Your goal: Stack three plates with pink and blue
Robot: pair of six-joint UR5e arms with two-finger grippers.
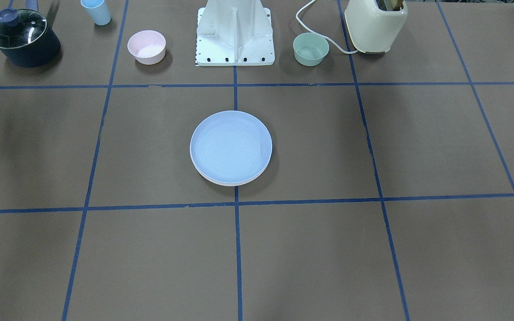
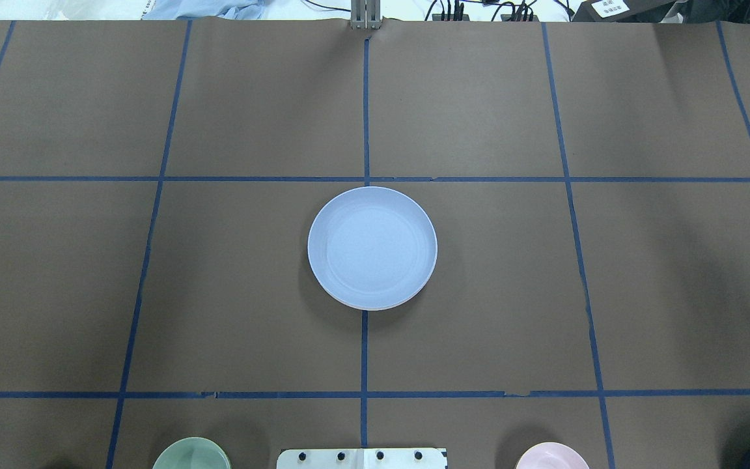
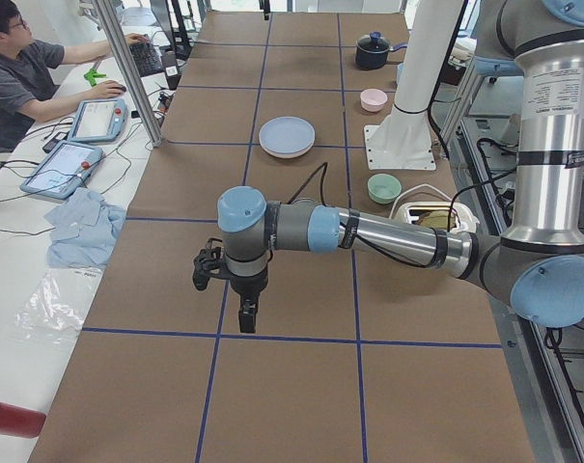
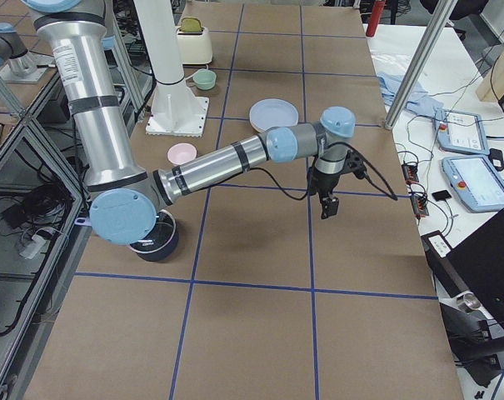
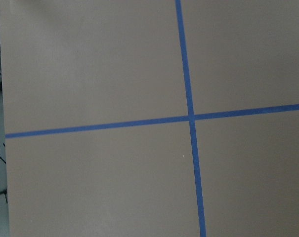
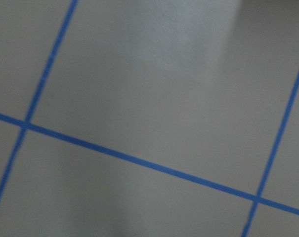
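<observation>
The light blue plate lies on top of a stack at the table's middle, also seen in the overhead view and both side views. Pale rims of plates under it peek out at one edge; their colours are hard to tell. My left gripper hangs over bare table far from the stack, seen only in the exterior left view. My right gripper hangs over bare table on the other side. I cannot tell whether either is open or shut. Both wrist views show brown table and blue tape, the left one also the table's edge and cables beyond it.
Along the robot's side stand a dark lidded pot, a light blue cup, a pink bowl, the white base, a mint bowl and a cream toaster. An operator sits beside the table.
</observation>
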